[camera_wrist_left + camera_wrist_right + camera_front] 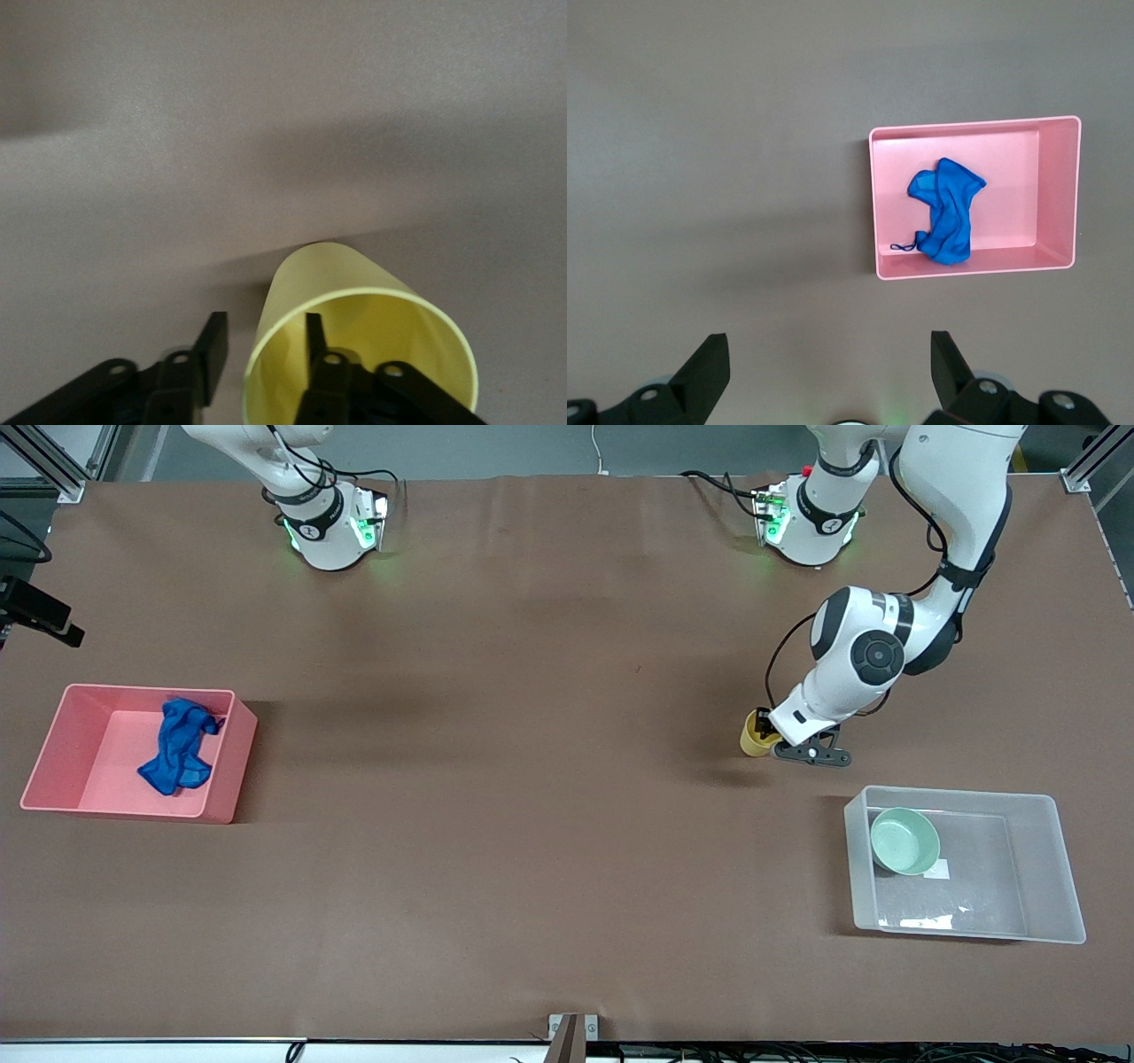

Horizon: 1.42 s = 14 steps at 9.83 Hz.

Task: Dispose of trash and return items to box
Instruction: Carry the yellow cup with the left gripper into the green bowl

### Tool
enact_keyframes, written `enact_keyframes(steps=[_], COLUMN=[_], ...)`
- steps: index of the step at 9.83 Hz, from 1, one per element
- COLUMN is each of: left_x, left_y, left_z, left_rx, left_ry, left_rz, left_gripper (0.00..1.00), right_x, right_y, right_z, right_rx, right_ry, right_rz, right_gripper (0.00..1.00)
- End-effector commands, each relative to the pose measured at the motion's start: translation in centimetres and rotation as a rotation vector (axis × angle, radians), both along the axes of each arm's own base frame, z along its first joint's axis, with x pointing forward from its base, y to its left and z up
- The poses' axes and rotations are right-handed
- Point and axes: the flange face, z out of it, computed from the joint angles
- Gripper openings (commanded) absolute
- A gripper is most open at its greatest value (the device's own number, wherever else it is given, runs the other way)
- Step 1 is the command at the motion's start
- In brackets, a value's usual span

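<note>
The yellow cup (754,739) is on the table, a little farther from the front camera than the clear box (966,792), and shows large in the left wrist view (354,288). My left gripper (769,732) is at its rim (263,324), open, with one finger inside the cup and one outside, the wall between them untouched. The mint-green bowl (904,841) lies tilted in the box. The blue rag (180,748) lies in the pink bin (53,753), also in the right wrist view (948,212). My right gripper (828,367) is open and empty, high over the table.
The pink bin (1059,195) stands at the right arm's end of the table, the clear box at the left arm's end. A white label (936,868) lies on the box's bottom. My right gripper's finger juts in at the right arm's end.
</note>
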Motion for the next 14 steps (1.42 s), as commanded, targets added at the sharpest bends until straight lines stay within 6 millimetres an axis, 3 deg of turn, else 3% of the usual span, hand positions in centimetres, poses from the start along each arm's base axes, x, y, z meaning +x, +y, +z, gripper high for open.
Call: enact_keyframes(steps=[1, 3, 5, 7, 9, 11, 14], left_x=[0.3, 0.5, 2.1, 7.7, 13.3, 17.1, 20.6], left_y=[0.0, 0.0, 0.9, 4.3, 9.4, 14.9, 21.8], left_z=[-0.5, 1.7, 6.6, 12.7, 16.2, 15.7, 10.9], left_rx=[0.007, 0.012, 0.025, 0.039, 0.012, -0.027, 0.009], left_ry=[-0.006, -0.023, -0.057, -0.073, -0.079, -0.107, -0.098], left_rz=[-0.019, -0.018, -0.013, 0.055, 0.074, 0.059, 0.005], left_gripper=[0.00, 0.00, 0.00, 0.00, 0.00, 0.01, 0.01], right_x=[-0.3, -0.3, -0.3, -0.3, -0.3, -0.3, -0.3], right_y=[0.0, 0.0, 0.0, 0.0, 0.1, 0.0, 0.1], right_z=[0.3, 0.3, 0.4, 0.4, 0.4, 0.4, 0.4], right_rx=[0.003, 0.005, 0.005, 0.006, 0.006, 0.006, 0.006], right_ry=[0.005, 0.004, 0.003, 0.003, 0.003, 0.003, 0.003], right_rz=[-0.003, -0.005, -0.003, -0.004, -0.003, -0.004, -0.001], right_gripper=[1.00, 1.00, 1.00, 1.00, 1.00, 1.00, 1.00])
